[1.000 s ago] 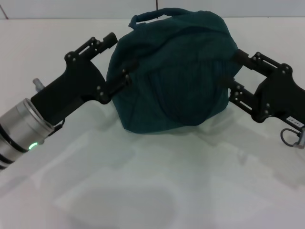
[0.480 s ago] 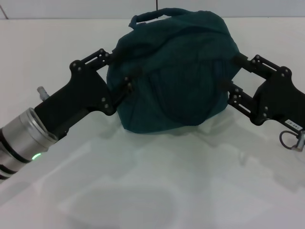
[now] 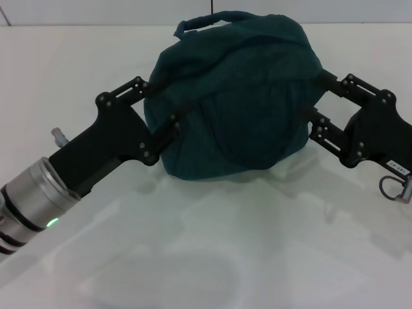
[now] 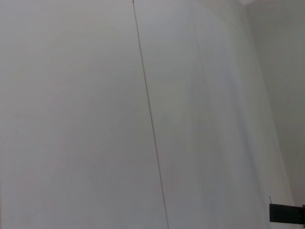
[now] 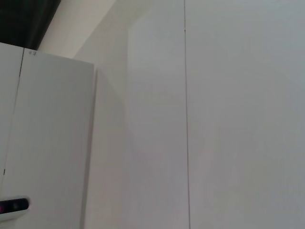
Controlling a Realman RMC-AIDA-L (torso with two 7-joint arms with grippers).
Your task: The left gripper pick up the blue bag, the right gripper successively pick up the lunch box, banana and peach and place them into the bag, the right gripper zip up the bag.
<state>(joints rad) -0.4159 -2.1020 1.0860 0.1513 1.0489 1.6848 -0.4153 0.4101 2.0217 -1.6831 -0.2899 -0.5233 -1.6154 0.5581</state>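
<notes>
The blue bag (image 3: pixel 238 96) stands bulging and closed on the white table in the head view, with one loop handle (image 3: pixel 199 24) on top. My left gripper (image 3: pixel 161 104), with the silver wrist and green light, is open with its two fingertips pressed against the bag's left side. My right gripper (image 3: pixel 317 96), with the white label, is open against the bag's right side, one finger high and one low. The lunch box, banana and peach are out of view. Both wrist views show mostly white wall panels.
The white table (image 3: pixel 212 244) spreads in front of the bag and carries faint shadows. A thin dark wall seam rises behind the bag's top. A small black object (image 4: pixel 286 213) shows at the corner of the left wrist view.
My left gripper has moved right and down, and its fingertips now press into the bag's left side. The right gripper and the bag have hardly moved.
</notes>
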